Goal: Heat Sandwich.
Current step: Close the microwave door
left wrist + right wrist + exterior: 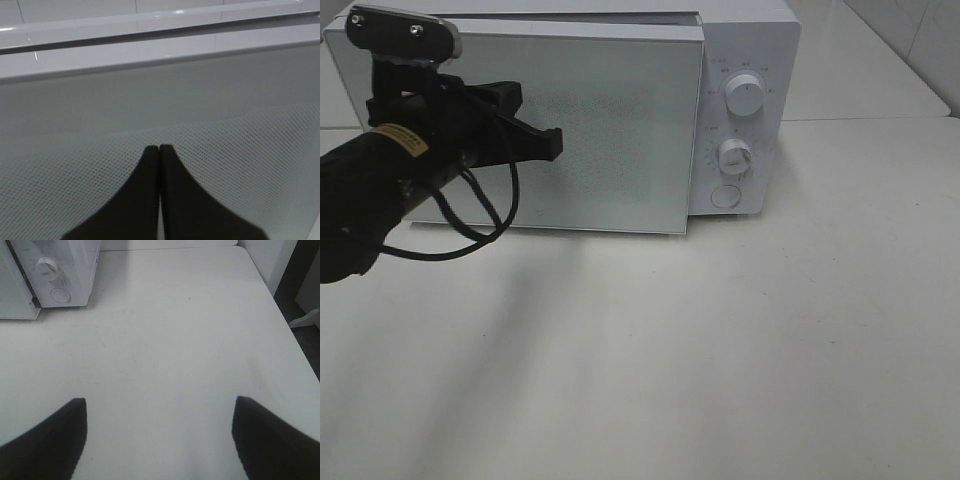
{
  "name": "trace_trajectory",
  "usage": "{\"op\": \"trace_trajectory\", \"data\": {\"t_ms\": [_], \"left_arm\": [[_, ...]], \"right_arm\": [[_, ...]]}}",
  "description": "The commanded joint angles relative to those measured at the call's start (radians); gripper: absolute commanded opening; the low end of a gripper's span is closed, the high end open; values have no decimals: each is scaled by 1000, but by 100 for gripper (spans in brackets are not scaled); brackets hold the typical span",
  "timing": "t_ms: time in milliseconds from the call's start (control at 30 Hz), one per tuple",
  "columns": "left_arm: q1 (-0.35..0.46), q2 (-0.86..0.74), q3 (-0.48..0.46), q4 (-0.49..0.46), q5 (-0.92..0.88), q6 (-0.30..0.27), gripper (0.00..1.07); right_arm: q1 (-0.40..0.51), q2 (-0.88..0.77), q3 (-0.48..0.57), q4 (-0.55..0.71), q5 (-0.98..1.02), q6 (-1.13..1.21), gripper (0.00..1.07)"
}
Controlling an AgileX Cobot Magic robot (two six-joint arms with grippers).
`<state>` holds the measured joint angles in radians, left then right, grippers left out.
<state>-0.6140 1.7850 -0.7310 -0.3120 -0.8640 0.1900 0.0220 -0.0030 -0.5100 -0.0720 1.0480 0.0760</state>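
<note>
Your left pincer (pixel 554 143) is shut tight and empty, its tip at the microwave door (pixel 620 120), near the counter's (pixel 740 360) back edge. Push on the side nearest the knobs (pixel 745 97) until the door sits flush. The sandwich is out of sight, probably inside; your right pincer (pixel 160 401) hangs wide open, holding nothing.

White microwave (pixel 745 60); its door (pixel 610 130) carries a fine grey dot mesh. White knobs (pixel 746 97). Off-white table (pixel 720 350). Black left gripper (pixel 556 143), yellow label (pixel 400 143) on its black arm (pixel 360 200).
</note>
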Motion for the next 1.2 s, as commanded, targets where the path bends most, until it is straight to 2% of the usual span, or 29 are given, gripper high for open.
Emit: {"op": "trace_trajectory", "data": {"t_ms": [33, 533, 933, 1100, 1200], "left_arm": [[-32, 28, -58, -68, 13, 46, 0], [-57, 144, -264, -100, 118, 54, 0], [-57, 216, -376, -100, 136, 56, 0], [-57, 260, -451, -131, 152, 73, 0], [-57, 261, -463, -137, 165, 84, 0]], "right_arm": [[-2, -28, 4, 2, -11, -3, 76], [-2, -28, 4, 2, -11, -3, 76], [-2, -28, 4, 2, -11, -3, 76], [-2, -28, 4, 2, -11, -3, 76], [-2, -28, 4, 2, -11, -3, 76]]}}
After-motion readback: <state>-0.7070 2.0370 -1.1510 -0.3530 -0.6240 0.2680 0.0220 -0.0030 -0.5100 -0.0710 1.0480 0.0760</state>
